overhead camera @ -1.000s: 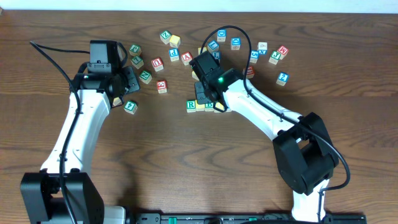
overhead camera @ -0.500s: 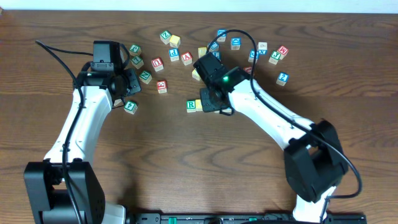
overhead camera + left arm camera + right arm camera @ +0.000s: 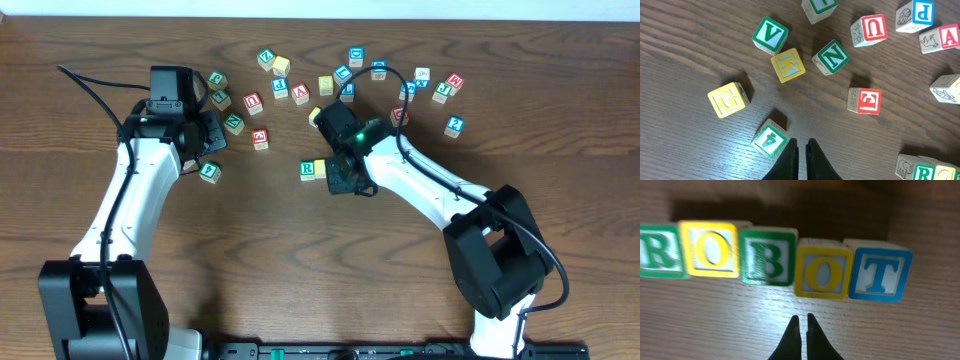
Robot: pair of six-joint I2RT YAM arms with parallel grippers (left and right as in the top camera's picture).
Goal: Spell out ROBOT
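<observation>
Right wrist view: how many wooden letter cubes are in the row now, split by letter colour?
Green-lettered wooden cubes, R cube and B cube: 2
Yellow-lettered, left O cube and right O cube: 2
Blue-lettered, T cube: 1
Total: 5

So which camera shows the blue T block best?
The right wrist view: the blue T block faces the lens, sharp and whole, closing the word ROBOT. Overhead, the right claw covers it; only the green R block shows clearly there. The left wrist view misses the T altogether.
</observation>
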